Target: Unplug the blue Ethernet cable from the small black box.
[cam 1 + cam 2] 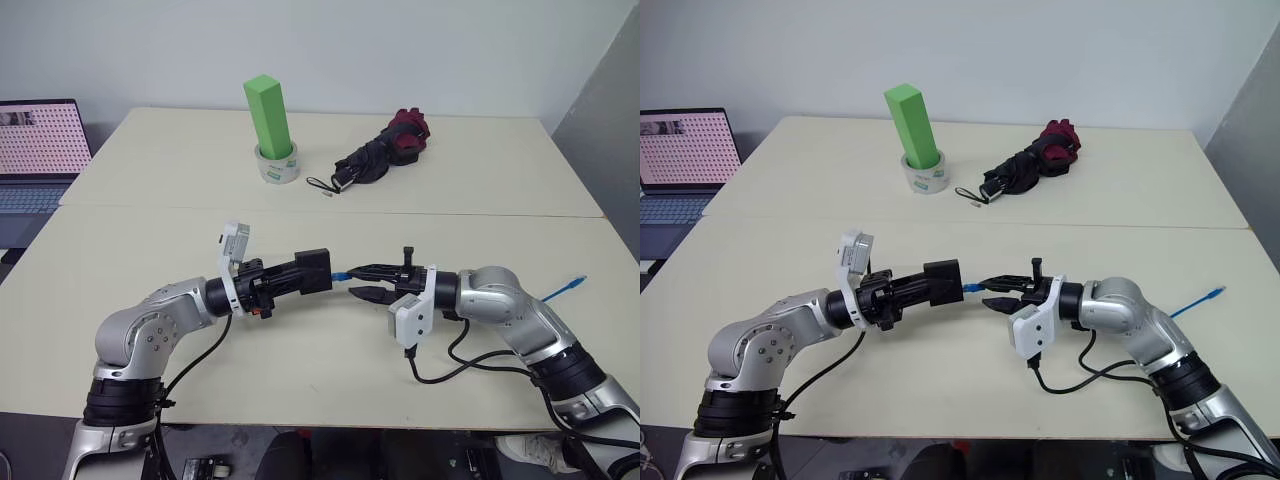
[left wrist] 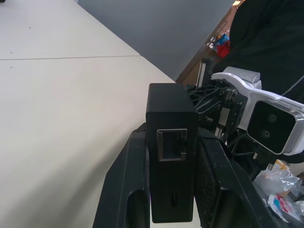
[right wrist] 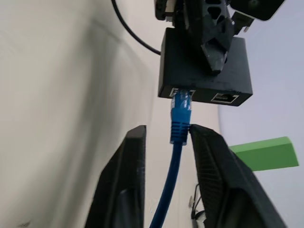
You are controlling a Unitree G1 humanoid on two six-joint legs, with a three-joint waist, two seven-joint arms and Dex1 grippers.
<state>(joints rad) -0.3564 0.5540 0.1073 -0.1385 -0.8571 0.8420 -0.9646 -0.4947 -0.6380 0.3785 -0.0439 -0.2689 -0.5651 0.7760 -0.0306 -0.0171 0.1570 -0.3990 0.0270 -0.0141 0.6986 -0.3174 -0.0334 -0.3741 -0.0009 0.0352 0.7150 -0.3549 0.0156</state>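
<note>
Above the near table, mid-air: left gripper (image 1: pixel 300 274) clamped tight on the small black box (image 1: pixel 313 270), one finger on each flat side, the box held level with its ports facing the other arm
Right gripper (image 1: pixel 368 281): pointing at the box, fingers parted, one on each side of the blue plug without squeezing it; it has hold of nothing
Blue Ethernet cable (image 3: pixel 176 137): plug sits at the mouth of one port, whether still seated I cannot tell; the cord runs back between the right fingers, and its far end (image 1: pixel 574 285) lies on the table beyond the right arm
Second port (image 3: pixel 224 98): empty, beside the blue plug
Black arm cable (image 1: pixel 450 365): loops on the table under the right wrist
Far table: green block (image 1: pixel 267 115) upright in a roll of tape (image 1: pixel 277 165), a folded black and red umbrella (image 1: pixel 385 152) well apart from both arms
Left edge: an open laptop (image 1: pixel 38 150)
In the way: nothing between the arms and the box
</note>
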